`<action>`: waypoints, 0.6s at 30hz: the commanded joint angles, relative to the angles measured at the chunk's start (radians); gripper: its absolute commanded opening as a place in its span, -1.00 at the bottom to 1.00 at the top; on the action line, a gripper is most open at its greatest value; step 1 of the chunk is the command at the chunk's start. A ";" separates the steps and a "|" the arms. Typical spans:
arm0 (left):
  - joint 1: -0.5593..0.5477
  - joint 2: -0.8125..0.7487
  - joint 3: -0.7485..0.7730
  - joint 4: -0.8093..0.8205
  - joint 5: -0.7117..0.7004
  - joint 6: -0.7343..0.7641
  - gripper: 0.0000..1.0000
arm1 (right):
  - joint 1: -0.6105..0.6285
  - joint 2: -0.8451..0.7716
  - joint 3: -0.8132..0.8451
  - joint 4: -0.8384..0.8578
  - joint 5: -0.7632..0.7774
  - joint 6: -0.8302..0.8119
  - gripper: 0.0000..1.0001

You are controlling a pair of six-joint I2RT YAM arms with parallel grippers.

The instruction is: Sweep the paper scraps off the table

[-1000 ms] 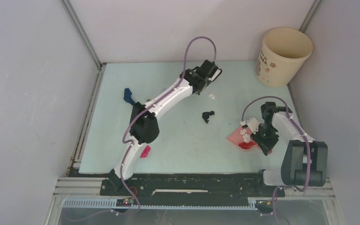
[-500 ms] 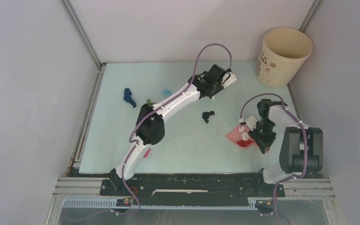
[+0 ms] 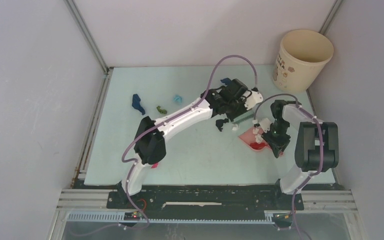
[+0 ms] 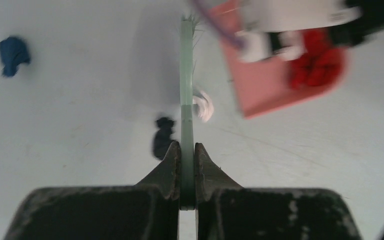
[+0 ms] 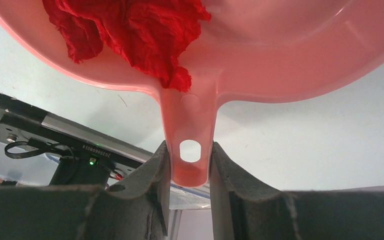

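Featherlight, soft crumpled paper scraps [image 4: 203, 105] are lying scattered on the pale mint-green table [image 3: 195, 155], likely calling for brushing rather than gripping, one red wad [image 5: 130, 30] sitting in the pink plastic dustpan [image 5: 280, 50] whose handle the right gripper [image 5: 190, 155] is clamping, while the left gripper [image 4: 187, 150] is clamping the slim green hand brush [image 4: 186, 75].

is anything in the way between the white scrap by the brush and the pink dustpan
Nothing visible. The white scrap lies on the dustpan side of the brush; the black scrap sits on the brush's other side.
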 commanded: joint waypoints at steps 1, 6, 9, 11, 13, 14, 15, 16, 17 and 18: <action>-0.078 -0.109 -0.008 0.002 0.153 -0.116 -0.98 | 0.017 0.010 0.035 0.008 -0.044 0.031 -1.00; -0.054 -0.176 -0.039 0.057 0.273 -0.400 -0.97 | 0.009 -0.003 0.027 -0.009 -0.087 0.026 -1.00; -0.032 -0.246 -0.105 0.115 0.258 -0.500 -0.95 | 0.004 -0.020 0.011 -0.009 -0.087 0.018 -1.00; -0.024 -0.285 -0.126 0.111 0.173 -0.506 -0.94 | 0.004 -0.038 -0.002 -0.018 -0.080 0.009 -1.00; -0.022 -0.314 -0.123 0.067 0.073 -0.460 -0.95 | 0.004 -0.060 -0.017 -0.031 -0.068 -0.002 -1.00; -0.022 -0.324 -0.113 0.034 0.030 -0.435 -0.95 | 0.005 -0.073 -0.023 -0.037 -0.060 -0.009 -1.00; -0.022 -0.331 -0.102 -0.009 -0.016 -0.406 -0.95 | 0.005 -0.085 -0.028 -0.046 -0.049 -0.012 -1.00; -0.022 -0.334 -0.084 -0.043 -0.064 -0.378 -0.97 | 0.005 -0.100 -0.031 -0.052 -0.043 -0.015 -1.00; -0.020 -0.334 -0.069 -0.078 -0.102 -0.345 -0.97 | 0.005 -0.111 -0.032 -0.057 -0.037 -0.017 -1.00; -0.018 -0.329 -0.053 -0.116 -0.143 -0.301 -0.98 | 0.006 -0.119 -0.033 -0.063 -0.032 -0.018 -1.00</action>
